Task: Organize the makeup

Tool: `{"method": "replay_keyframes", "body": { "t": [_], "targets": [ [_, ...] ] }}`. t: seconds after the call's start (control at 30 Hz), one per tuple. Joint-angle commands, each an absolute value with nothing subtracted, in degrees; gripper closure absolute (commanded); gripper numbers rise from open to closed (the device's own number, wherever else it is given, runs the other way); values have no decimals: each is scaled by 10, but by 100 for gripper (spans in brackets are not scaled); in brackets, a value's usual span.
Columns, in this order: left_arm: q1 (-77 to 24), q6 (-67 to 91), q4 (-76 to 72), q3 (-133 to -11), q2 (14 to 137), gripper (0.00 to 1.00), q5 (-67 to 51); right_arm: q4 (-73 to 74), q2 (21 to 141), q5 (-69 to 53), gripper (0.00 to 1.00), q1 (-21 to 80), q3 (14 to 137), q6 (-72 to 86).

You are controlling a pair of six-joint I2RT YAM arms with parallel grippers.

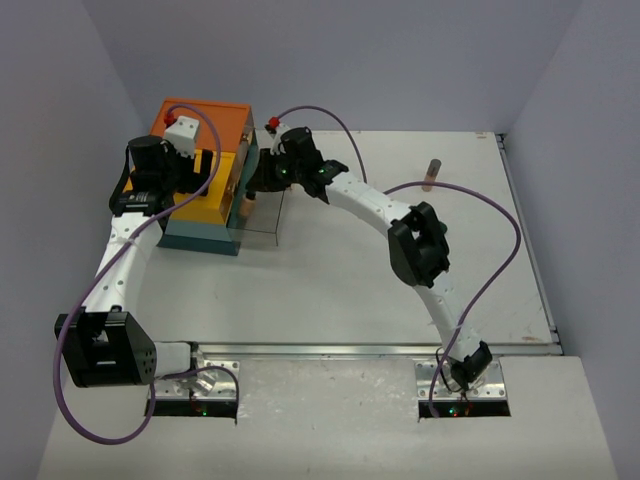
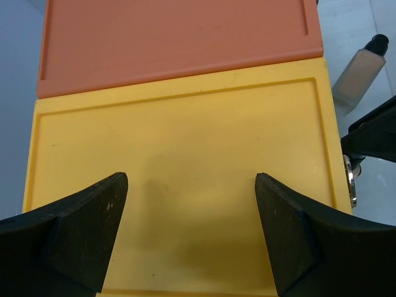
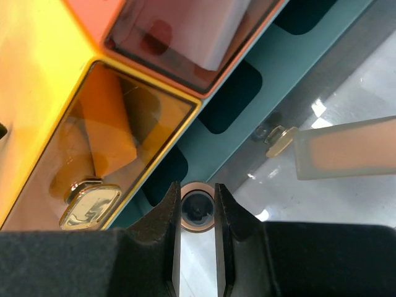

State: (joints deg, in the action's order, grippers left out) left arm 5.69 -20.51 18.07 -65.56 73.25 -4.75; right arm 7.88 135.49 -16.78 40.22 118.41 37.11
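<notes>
White tabletop (image 1: pixel 340 280) bears the drawer box (image 1: pixel 205 215). The right arm reaches bent to the box's drawer side; the left arm arches over it. A standing bottle (image 1: pixel 431 172) is well right of the box, and another bottle (image 3: pixel 346 153) is just beside it. The right gripper (image 3: pixel 198 198) is barely open before a bottle (image 3: pixel 198 210), seen end-on. The left gripper (image 2: pixel 192 229) hangs wide open and empty above the yellow top (image 2: pixel 185 124).

Round bottle (image 3: pixel 197 210) end-on beyond right jaws; tan bottle (image 1: pixel 431 173) upright on table (image 1: pixel 350 285).

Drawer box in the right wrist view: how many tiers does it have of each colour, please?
Orange tier: 1
Yellow tier: 1
Teal tier: 1
Total: 3
</notes>
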Motion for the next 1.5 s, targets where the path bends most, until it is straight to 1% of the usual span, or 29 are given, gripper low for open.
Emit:
{"method": "replay_keyframes", "body": {
  "t": [0.0, 0.13, 0.17, 0.23, 0.37, 0.47, 0.7, 0.8, 0.83, 0.93, 1.03, 1.13, 1.2, 1.33, 1.47],
  "targets": [
    [63, -204, 157, -663, 729, 18, -58, 79, 1365, -154, 80, 402, 1201, 369],
    [63, -203, 159, -667, 732, 18, -62, 88, 1362, -133, 43, 402, 1216, 346],
    [63, -203, 159, -667, 733, 18, -62, 88, 1359, -128, 38, 401, 1220, 337],
    [63, -203, 159, -668, 735, 18, -62, 89, 1354, -121, 33, 400, 1231, 324],
    [63, -205, 160, -669, 737, 18, -62, 105, 1338, -107, 30, 400, 1262, 290],
    [63, -205, 159, -670, 740, 18, -61, 107, 1309, -84, 27, 400, 1259, 260],
    [62, -203, 161, -675, 742, 18, -62, 136, 1247, -59, 24, 394, 1249, 212],
    [63, -204, 164, -675, 741, 18, -61, 191, 1171, -46, 23, 348, 1192, 214],
    [63, -203, 165, -674, 741, 18, -61, 206, 1149, -15, 21, 331, 1159, 198],
    [63, -204, 163, -673, 741, 18, -62, 235, 1073, 118, 1, 293, 1044, 148],
    [63, -201, 161, -677, 740, 18, -66, 263, 1032, 153, 1, 217, 993, 146],
    [63, -200, 162, -682, 739, 17, -68, 273, 1041, 180, 1, 146, 975, 149],
    [63, -202, 165, -683, 738, 17, -67, 276, 1054, 191, 1, 130, 982, 147],
    [63, -209, 165, -679, 737, 17, -53, 285, 1132, 181, 1, 63, 1037, 159],
    [63, -217, 164, -670, 737, 17, -37, 274, 1204, 173, 1, 38, 1096, 154]
  ]
}}
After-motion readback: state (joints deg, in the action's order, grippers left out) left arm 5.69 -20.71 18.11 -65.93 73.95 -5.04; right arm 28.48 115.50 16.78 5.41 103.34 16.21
